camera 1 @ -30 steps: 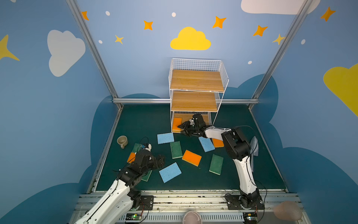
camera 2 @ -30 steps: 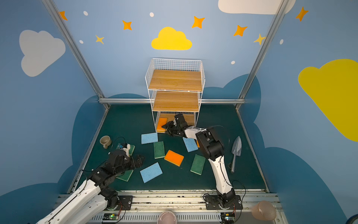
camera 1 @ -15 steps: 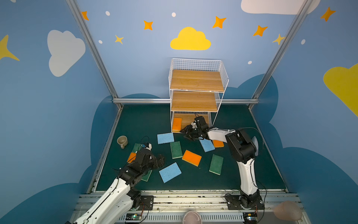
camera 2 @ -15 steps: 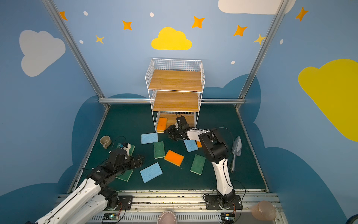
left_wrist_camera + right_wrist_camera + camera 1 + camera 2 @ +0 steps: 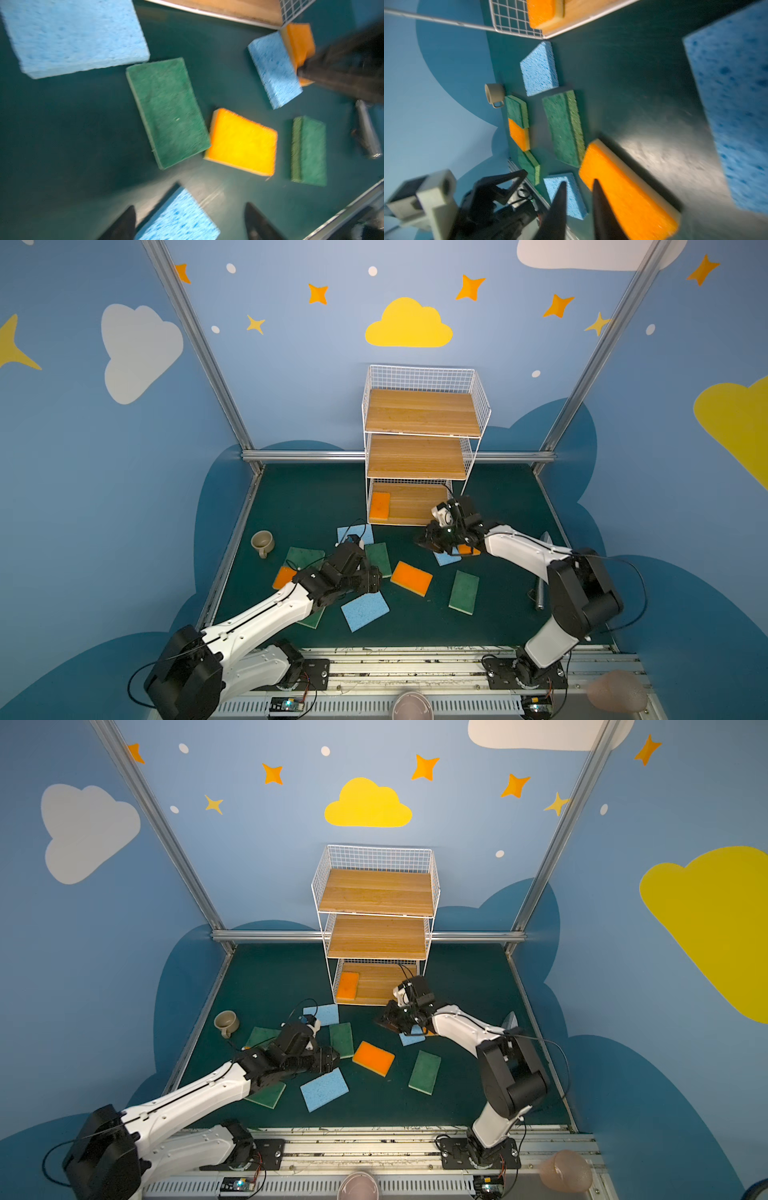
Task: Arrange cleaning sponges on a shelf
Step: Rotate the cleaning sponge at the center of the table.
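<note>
The shelf (image 5: 419, 456) stands at the back, with one orange sponge (image 5: 379, 506) lying on the left of its bottom plank. Several orange, green and blue sponges lie scattered on the mat in front. My right gripper (image 5: 427, 541) hangs just before the shelf's front right corner, above a blue sponge (image 5: 445, 559) and an orange one (image 5: 468, 550). In the right wrist view its fingers (image 5: 602, 207) stand close together with nothing between them. My left gripper (image 5: 190, 220) is open, astride a corner of a blue sponge (image 5: 178, 216) and low over the mat (image 5: 376, 578).
A beige cup (image 5: 262, 542) sits at the mat's left edge. A grey trowel (image 5: 539, 589) lies along the right side behind the right arm. Loose orange (image 5: 411, 578) and green (image 5: 464, 592) sponges lie mid-mat. A metal rail (image 5: 415, 655) bounds the front.
The right gripper has drawn back out of the shelf's bottom tier toward the front right and closed; the orange sponge stays on the plank. The left gripper's jaws have narrowed over the blue sponge.
</note>
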